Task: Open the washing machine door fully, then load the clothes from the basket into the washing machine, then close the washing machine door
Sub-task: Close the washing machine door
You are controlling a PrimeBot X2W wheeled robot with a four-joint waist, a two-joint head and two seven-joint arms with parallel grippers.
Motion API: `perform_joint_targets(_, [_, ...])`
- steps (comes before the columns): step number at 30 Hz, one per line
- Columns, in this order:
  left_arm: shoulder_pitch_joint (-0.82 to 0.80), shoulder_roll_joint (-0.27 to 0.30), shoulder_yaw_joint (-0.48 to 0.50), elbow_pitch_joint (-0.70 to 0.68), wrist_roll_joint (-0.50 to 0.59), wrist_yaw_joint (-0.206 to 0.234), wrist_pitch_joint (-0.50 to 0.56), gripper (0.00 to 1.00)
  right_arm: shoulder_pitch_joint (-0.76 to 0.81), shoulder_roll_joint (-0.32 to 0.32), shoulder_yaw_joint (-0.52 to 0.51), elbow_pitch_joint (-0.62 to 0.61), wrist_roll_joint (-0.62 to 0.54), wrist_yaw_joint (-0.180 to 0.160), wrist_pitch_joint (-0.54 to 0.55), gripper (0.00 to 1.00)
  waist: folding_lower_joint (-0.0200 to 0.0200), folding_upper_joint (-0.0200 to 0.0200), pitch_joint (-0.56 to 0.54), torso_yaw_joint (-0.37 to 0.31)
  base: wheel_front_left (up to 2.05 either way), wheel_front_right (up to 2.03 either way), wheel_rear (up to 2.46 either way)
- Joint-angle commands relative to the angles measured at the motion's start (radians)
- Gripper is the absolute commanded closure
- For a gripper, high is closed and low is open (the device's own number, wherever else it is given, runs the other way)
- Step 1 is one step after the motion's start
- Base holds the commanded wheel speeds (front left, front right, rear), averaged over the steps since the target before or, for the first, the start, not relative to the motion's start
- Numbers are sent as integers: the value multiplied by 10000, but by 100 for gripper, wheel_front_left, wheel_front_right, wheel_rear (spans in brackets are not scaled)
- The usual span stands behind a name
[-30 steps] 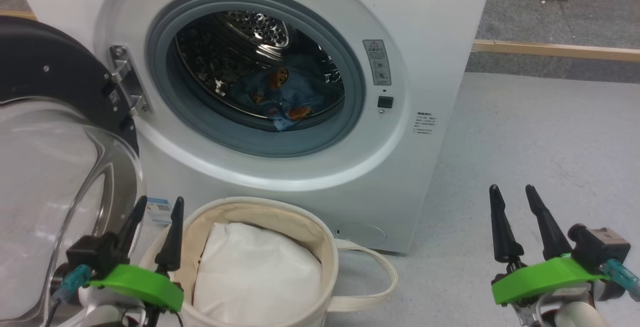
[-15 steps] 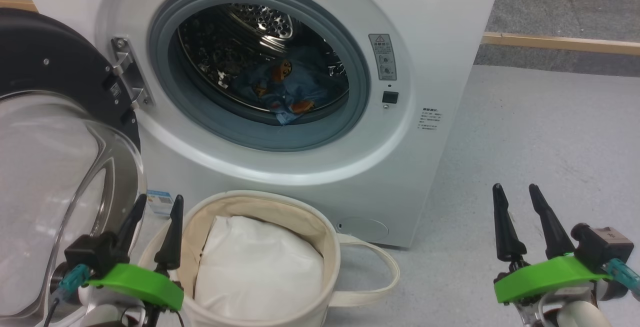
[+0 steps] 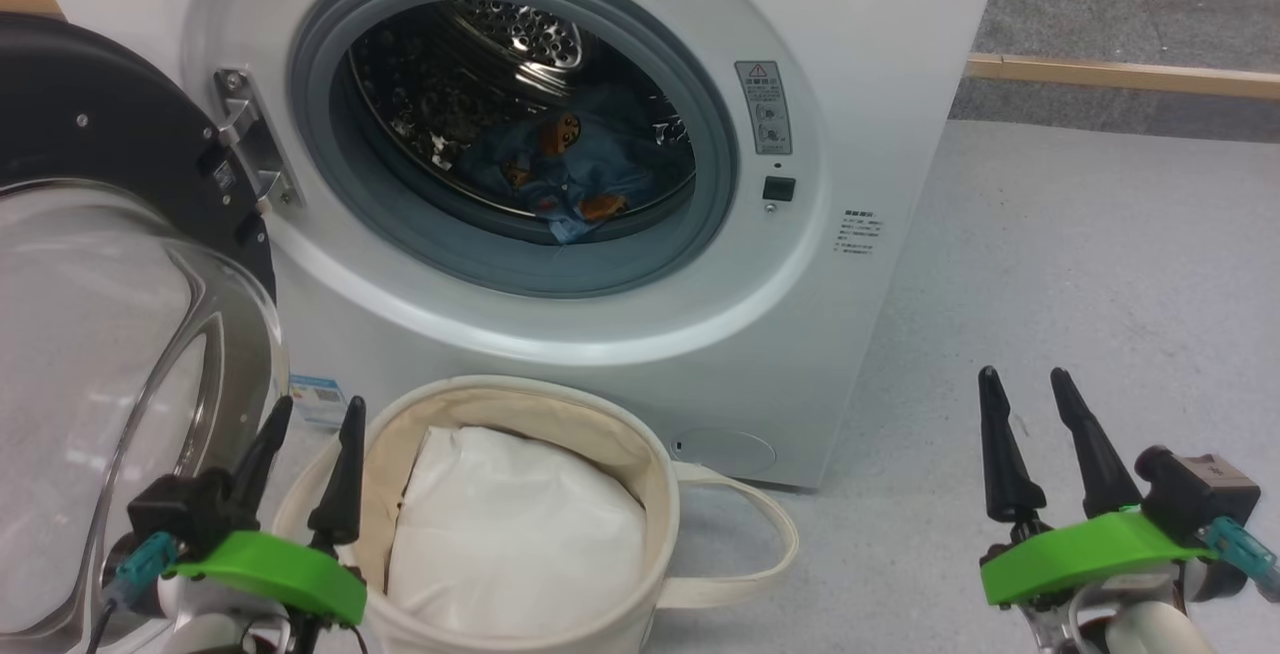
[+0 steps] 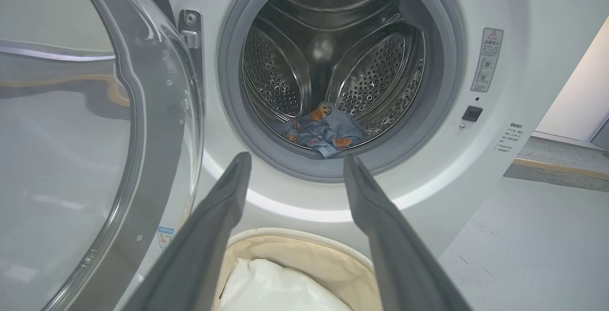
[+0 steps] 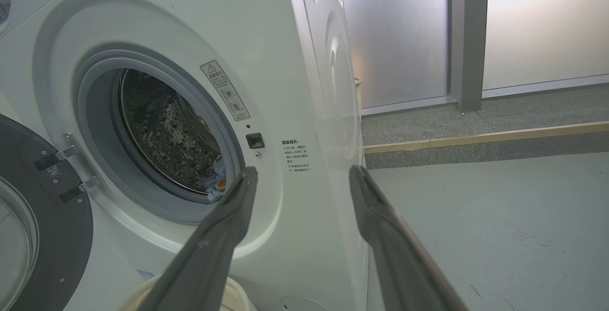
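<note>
White front-loading washing machine [image 3: 880, 84]: far centre, steel drum [image 4: 371, 63] exposed.
Round black-rimmed glass washing machine door [image 3: 100, 124]: swung wide open, left.
Light blue animal-print clothes [image 3: 575, 174]: low inside drum, near its front.
Round cream canvas basket [image 3: 655, 474]: near, before machine, holding plain white bundle [image 3: 520, 524].
Left gripper [image 3: 318, 404]: fingers spread, empty, near left, beside basket rim.
Right gripper [image 3: 1023, 374]: fingers spread, empty, near right.

The pale grey floor [image 3: 1080, 264] carries the washing machine [image 3: 890, 54] and, just in front of it, the basket [image 3: 665, 524], with a wooden strip [image 3: 1120, 75] lying farther back.
</note>
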Motion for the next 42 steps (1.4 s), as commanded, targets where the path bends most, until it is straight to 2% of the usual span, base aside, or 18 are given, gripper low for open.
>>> perform_joint_targets(1, [-558,237,387,-288,-30,-57,-87,0,-336,-112,155,-270,-25,2,-122,0,0,0,0,1,-2,2,0])
perform_joint_targets(11, [-553,94,614,-271,106,-57,-87,0,-326,-122,153,-253,18,2,-122,0,0,0,7,52,-62,85,-23])
perform_joint_targets(30, [-526,97,473,-219,131,-57,-88,0,-333,-147,222,-174,111,2,-122,0,0,0,-56,224,-176,187,-11])
perform_joint_targets(42, [-491,148,362,-329,73,-57,-88,0,-293,-134,252,-130,135,2,-122,0,0,0,-90,319,-40,40,0])
